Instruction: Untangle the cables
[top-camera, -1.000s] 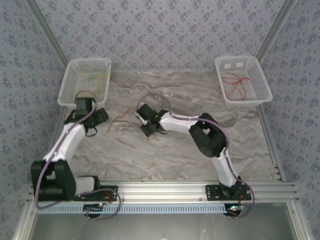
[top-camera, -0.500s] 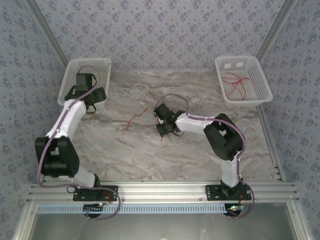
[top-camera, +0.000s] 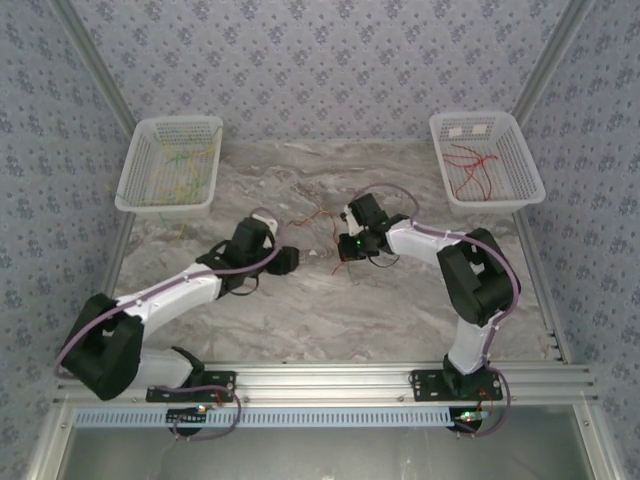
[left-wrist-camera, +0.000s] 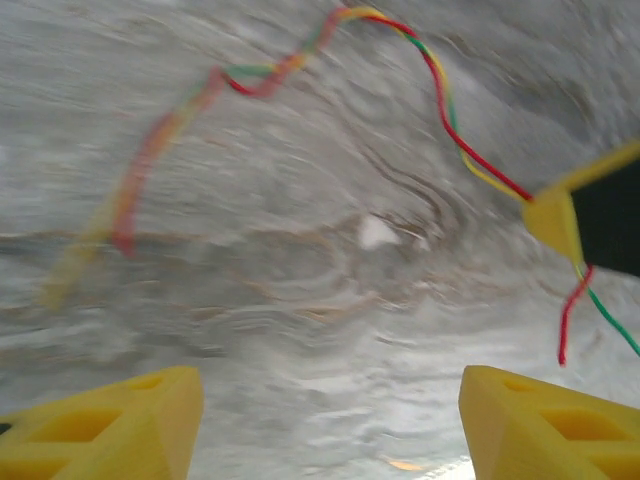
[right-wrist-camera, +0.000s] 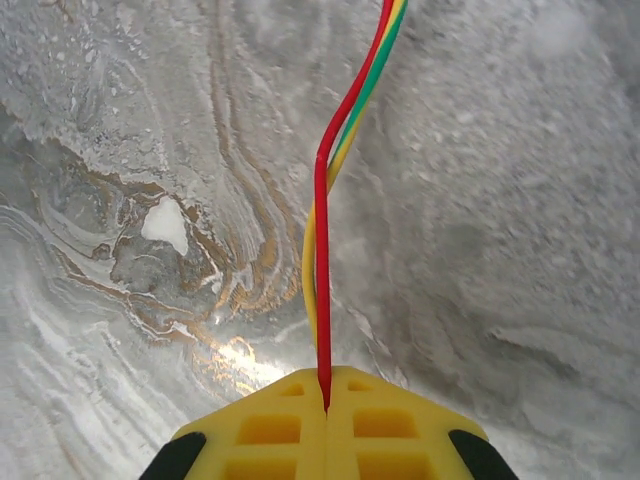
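**Item:** cables. Red, yellow and green, twisted together as one strand and not yet parted.

**Location:** one end is pinched in my right hand. The rest trails away from it in waves over the tabletop.

**Right hand:** clenched on the cables, fingers pressed together.

**Left hand**: released, fingers wide apart with nothing between them. It sits near the right hand and faces the trailing strand.

**Change:** a second ago my left hand was up by the left basket, well away from the right hand. It has since swung in to the middle. The right hand has carried its end a little further right.

**Meaning, as I judge it:** the left hand is back for another colour. The sensible next move is to take one cable from the strand and pull it against the right hand's grip.

**Also held:** red strands lie in the right basket, beyond the right hand.
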